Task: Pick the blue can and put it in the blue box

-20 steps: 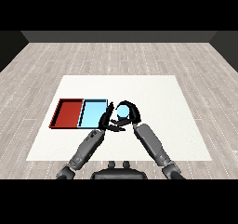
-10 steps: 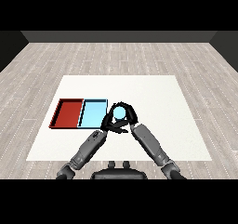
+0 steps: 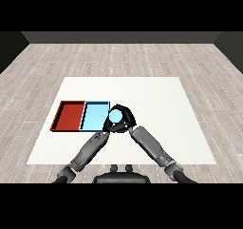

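Observation:
The blue can [image 3: 115, 114] shows as a pale blue round top, held just off the right edge of the light blue tray [image 3: 93, 117]. My right hand [image 3: 126, 119] is curled round the can from its right side. My left hand [image 3: 109, 128] sits directly below and against the right hand, at the tray's near right corner; the two black hands overlap and I cannot separate their outlines. The can's lower body is hidden by the hands.
A red tray [image 3: 70, 115] lies against the left side of the light blue one. Both rest on the left half of the white table [image 3: 161, 104], which stands on a grey plank floor.
My right hand has carried the can leftward, from right of the tray to its right edge. The left hand has stayed near the tray's near right corner.

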